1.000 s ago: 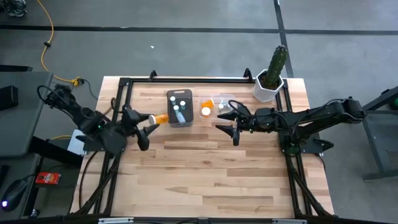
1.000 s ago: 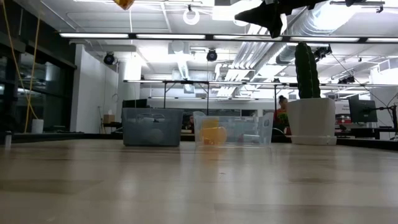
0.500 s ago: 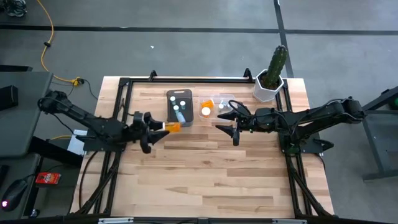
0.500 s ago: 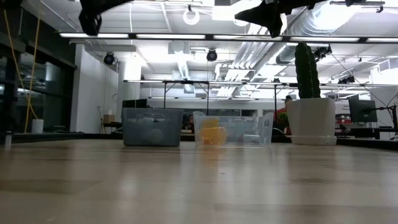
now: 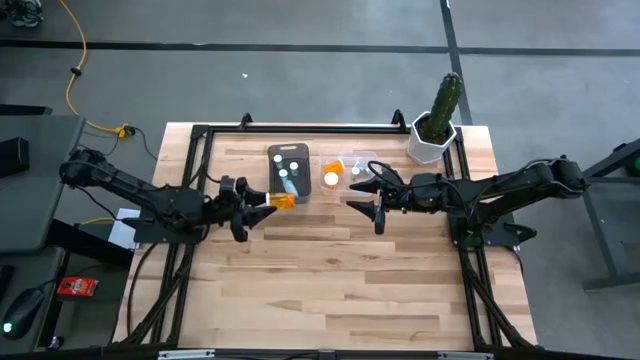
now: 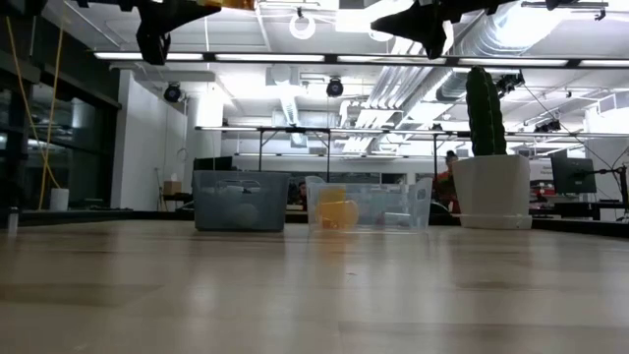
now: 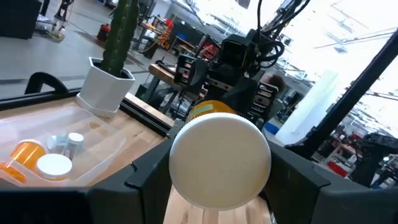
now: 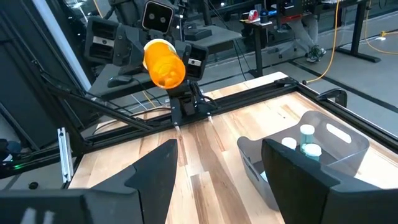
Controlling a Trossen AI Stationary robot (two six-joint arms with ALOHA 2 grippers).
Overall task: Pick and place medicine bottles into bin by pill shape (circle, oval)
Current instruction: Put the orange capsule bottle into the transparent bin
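Observation:
My left gripper [image 5: 260,200] is shut on an orange pill bottle [image 5: 281,201] with a white cap [image 7: 219,163]. It holds the bottle high above the table, just near of the grey bin [image 5: 289,185]. The bottle also shows in the right wrist view [image 8: 165,63]. The grey bin holds several clear-bluish bottles [image 5: 289,172]. The clear bin [image 5: 350,160] beside it holds orange bottles [image 5: 331,178]. My right gripper [image 5: 376,200] is open and empty, hovering near of the clear bin. My left gripper pinches the orange bottle at its cap end [image 7: 186,134] between its two fingers [image 7: 146,177]. The fingers come level from the table's left and lie along the bottle. The bottle lies level and lifted clear, its orange body [image 5: 283,201] sticking out past the fingertips toward the table's right.
A cactus in a white pot [image 5: 432,140] stands at the table's far right corner. A black frame [image 5: 300,128] runs along the far edge and both sides. The near half of the wooden table [image 5: 340,290] is bare.
My left gripper has carried the orange bottle toward the table's right edge, from left of the grey bin to just near of it. It has stayed shut on the bottle, which stays clear of the table.

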